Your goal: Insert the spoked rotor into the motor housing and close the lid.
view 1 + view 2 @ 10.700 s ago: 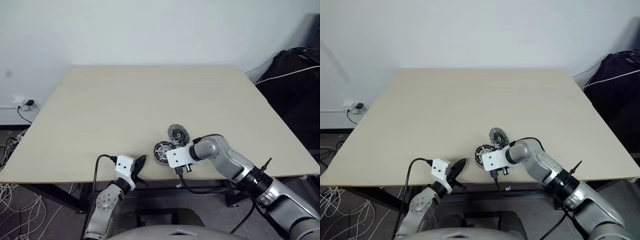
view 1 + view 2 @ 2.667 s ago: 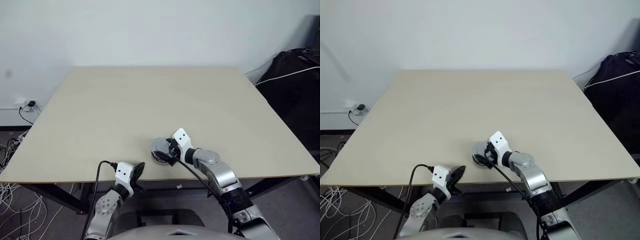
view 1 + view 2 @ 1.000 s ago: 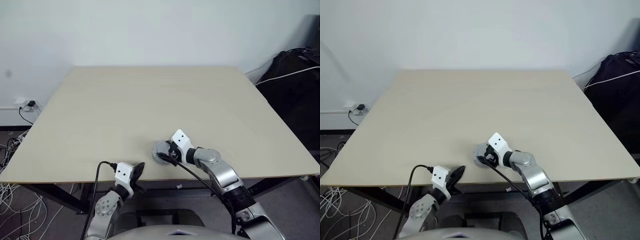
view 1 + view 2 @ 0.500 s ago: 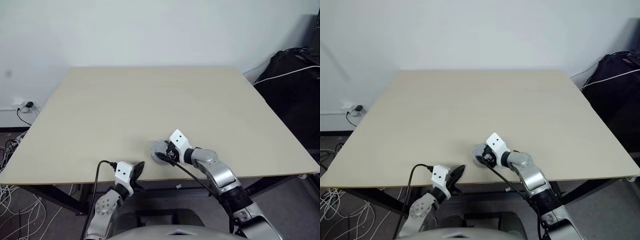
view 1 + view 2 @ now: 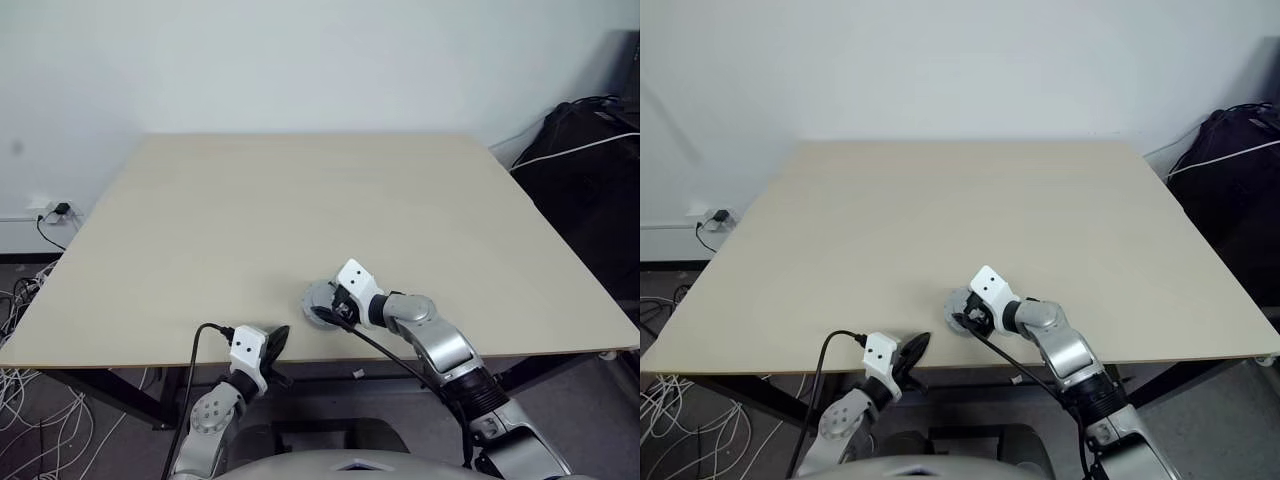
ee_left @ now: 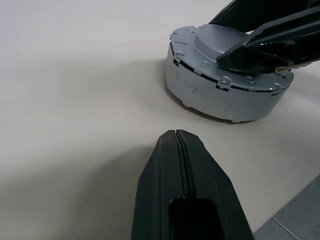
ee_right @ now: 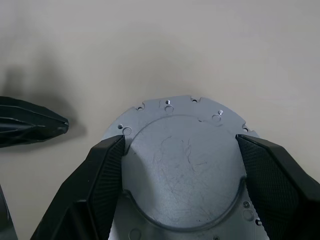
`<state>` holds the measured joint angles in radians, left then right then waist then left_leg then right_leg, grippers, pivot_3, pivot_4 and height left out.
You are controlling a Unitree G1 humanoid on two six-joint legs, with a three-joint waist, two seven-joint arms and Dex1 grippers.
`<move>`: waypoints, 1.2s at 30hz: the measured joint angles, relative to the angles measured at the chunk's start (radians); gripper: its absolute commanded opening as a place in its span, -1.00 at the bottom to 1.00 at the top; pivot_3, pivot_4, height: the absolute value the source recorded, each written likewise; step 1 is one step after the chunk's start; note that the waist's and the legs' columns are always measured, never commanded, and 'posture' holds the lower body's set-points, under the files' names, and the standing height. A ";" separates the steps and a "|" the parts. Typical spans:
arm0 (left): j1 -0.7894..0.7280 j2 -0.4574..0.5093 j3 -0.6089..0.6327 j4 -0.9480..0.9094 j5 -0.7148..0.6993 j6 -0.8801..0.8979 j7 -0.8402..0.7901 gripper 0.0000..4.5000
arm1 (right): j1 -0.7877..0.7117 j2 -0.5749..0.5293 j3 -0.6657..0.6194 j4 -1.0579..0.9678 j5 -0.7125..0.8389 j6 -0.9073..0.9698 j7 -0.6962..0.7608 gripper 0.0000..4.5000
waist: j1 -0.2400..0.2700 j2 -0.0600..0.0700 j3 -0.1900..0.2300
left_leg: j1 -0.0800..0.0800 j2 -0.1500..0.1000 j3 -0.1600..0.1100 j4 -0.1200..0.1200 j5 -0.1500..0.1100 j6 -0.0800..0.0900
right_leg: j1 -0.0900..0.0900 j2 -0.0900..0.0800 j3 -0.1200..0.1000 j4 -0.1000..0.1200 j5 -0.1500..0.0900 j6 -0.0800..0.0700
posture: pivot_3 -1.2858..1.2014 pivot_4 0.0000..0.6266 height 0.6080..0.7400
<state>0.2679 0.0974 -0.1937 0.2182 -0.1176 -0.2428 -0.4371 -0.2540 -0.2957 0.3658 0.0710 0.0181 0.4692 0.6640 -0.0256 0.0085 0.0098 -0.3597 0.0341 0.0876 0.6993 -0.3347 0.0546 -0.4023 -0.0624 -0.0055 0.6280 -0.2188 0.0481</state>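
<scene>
The motor housing (image 6: 225,82) sits flat as a low round silver-grey drum, its side wall scuffed and notched along the upper edge. The lid (image 7: 182,165) lies on top of it, a scratched grey disc with small holes round its rim and a raised round centre. The stack sits between the right gripper's (image 7: 181,170) two spread black fingers (image 7: 102,170), just ahead of the left gripper's (image 6: 178,137) shut tips.

Silver-grey jointed arms, white wrist blocks with two small dark dots. Black tapered fingers (image 7: 107,177), textured inner pads. Black cables along both forearms.
</scene>
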 measured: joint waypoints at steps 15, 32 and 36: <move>-0.004 -0.001 -0.001 -0.003 0.000 0.001 0.000 -1.00 | -0.024 0.008 0.012 0.000 -0.009 0.071 -0.005 0.45 | 0.001 0.001 -0.005 | 0.000 0.000 0.000 0.000 0.000 0.000 | -0.004 0.000 0.000 0.000 0.000 0.000 | 0.03 -1.00 1.00; -0.108 0.037 0.012 0.019 0.015 0.009 -0.005 -1.00 | -0.044 0.023 0.036 0.003 -0.021 0.109 -0.033 0.45 | -0.002 -0.002 -0.010 | 0.001 0.002 0.001 0.000 0.001 -0.001 | -0.004 0.001 -0.001 0.001 0.001 -0.002 | 0.03 -1.00 1.00; -0.184 0.066 0.028 0.016 0.011 0.083 -0.031 -1.00 | -0.044 0.027 0.039 0.003 -0.023 0.109 -0.035 0.45 | -0.006 -0.002 -0.011 | 0.001 0.001 0.001 0.000 0.001 -0.002 | -0.003 0.001 -0.001 0.001 0.001 -0.002 | 0.03 -1.00 1.00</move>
<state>0.0835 0.1636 -0.1655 0.2344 -0.1070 -0.1599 -0.4677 -0.2979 -0.2686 0.4049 0.0735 -0.0050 0.5785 0.6285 -0.0314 0.0067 -0.0017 -0.3583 0.0352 0.0887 0.6993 -0.3338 0.0530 -0.4056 -0.0610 -0.0069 0.6287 -0.2173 0.0460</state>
